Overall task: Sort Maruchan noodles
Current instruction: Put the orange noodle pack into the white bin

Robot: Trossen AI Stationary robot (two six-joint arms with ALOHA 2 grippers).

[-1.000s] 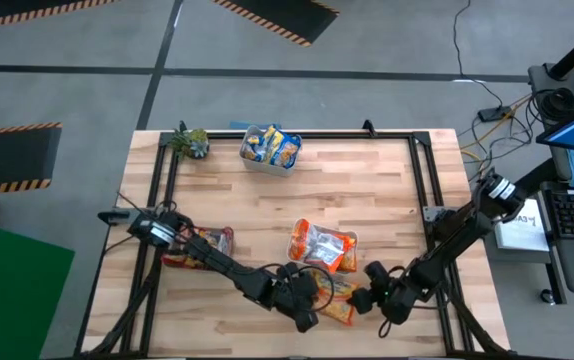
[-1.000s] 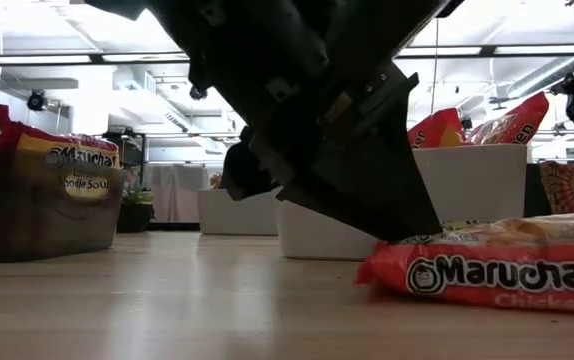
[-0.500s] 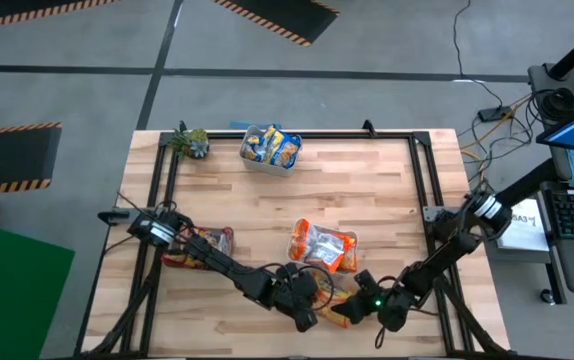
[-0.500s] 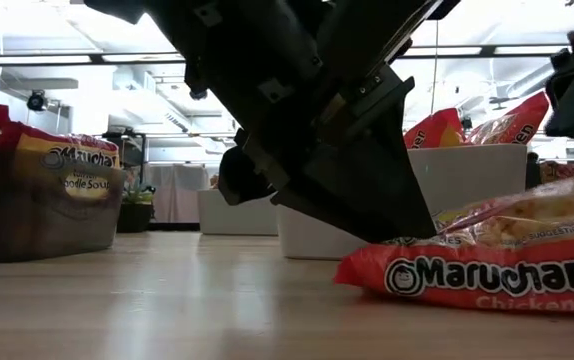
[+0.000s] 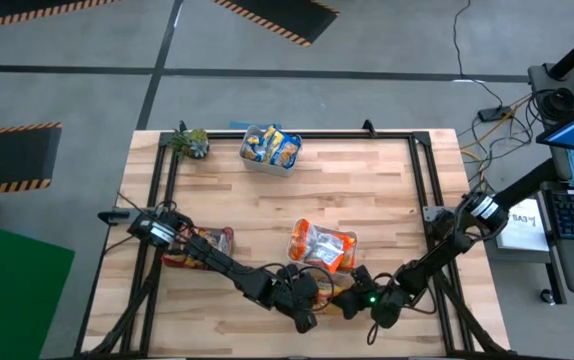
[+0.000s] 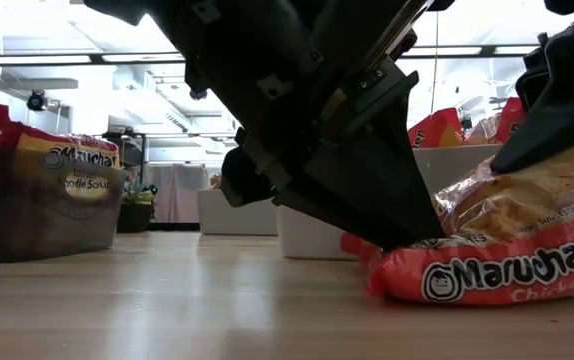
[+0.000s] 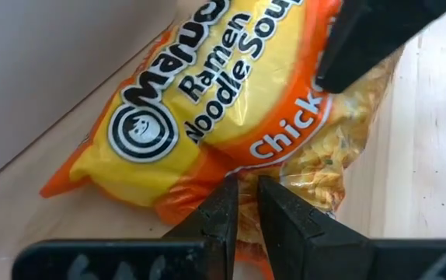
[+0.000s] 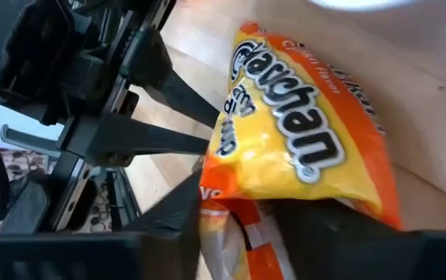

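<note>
High view: we are clamping the left gripper (image 5: pixel 314 296) on the orange packet (image 5: pixel 335 292) just beside the white tray (image 5: pixel 300 237) to steady it, while the right gripper (image 5: pixel 352 296) is closing on its other end.

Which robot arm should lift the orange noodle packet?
Probably the right: the right gripper already straddles one end of the orange Maruchan packet. The left gripper only pinches its edge, nearly shut.
</note>
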